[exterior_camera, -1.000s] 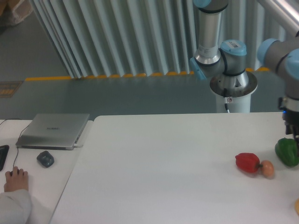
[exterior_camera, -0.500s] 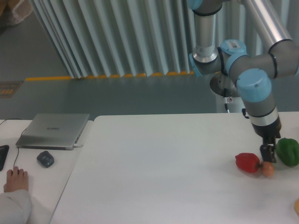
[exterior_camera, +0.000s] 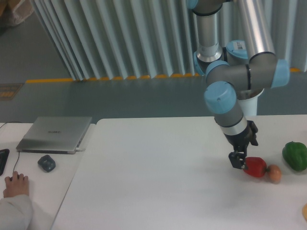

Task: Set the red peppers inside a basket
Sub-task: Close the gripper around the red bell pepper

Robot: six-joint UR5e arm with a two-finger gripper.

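Red, glossy, lumpy bell pepper near the white worktop's right edge, touching a small orange-brown egg-shaped thing. Dark two-finger gripper just left, fingers open.

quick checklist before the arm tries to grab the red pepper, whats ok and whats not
1. Gripper near the target: ok. It sits at the left edge of the red pepper, low over the table.
2. Jaws open around the pepper: not yet. The fingers are open but only at its left edge.
3. Pepper free of neighbours: not ok. The small orange-brown egg-shaped thing rests against its right side and may get nudged.
4. Right pepper chosen: ok. The green pepper lies apart, further right.
5. Basket in sight: not ok. No basket shows in this view.
6. Person clear: ok. The hand is far left, near the mouse.
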